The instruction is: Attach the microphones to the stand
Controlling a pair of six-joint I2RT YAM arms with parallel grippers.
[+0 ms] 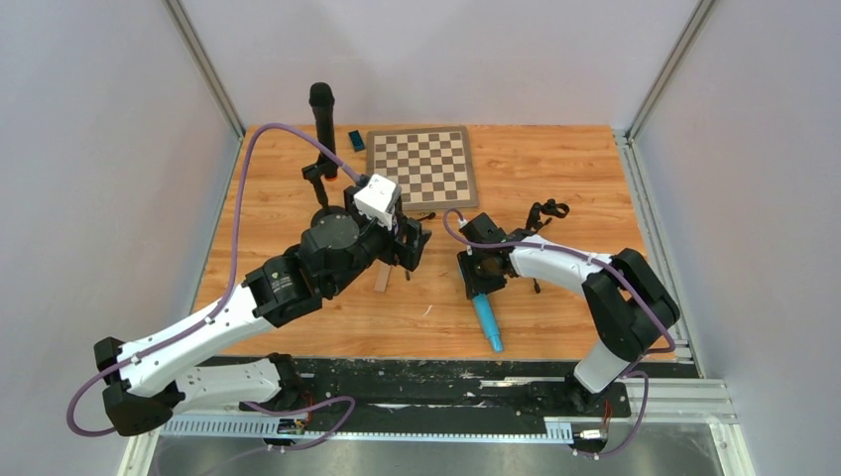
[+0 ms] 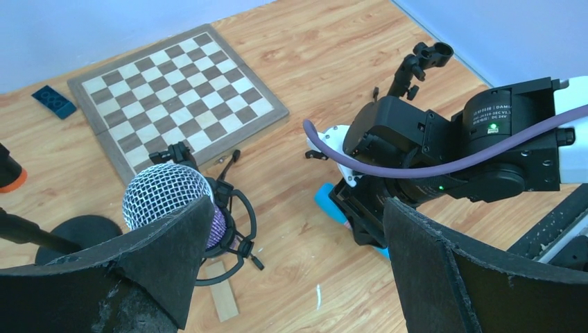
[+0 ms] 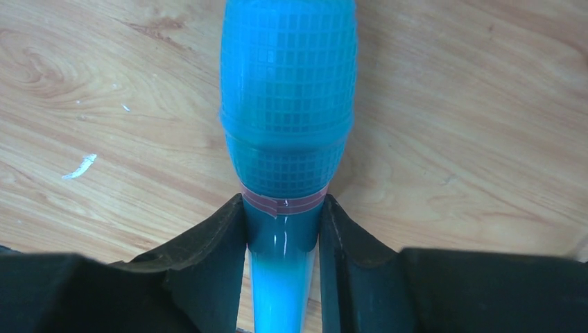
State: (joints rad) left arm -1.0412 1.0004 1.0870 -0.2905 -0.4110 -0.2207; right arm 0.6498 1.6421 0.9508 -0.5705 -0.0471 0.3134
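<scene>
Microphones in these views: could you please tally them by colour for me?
Long black stick microphone: 1
Light blue plastic stick microphone: 1
Purple microphone with a silver mesh grille: 1
Total: 3

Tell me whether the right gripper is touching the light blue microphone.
Touching. The right wrist view shows both fingers of the right gripper pressed against the light blue microphone at its neck, no gap.
</scene>
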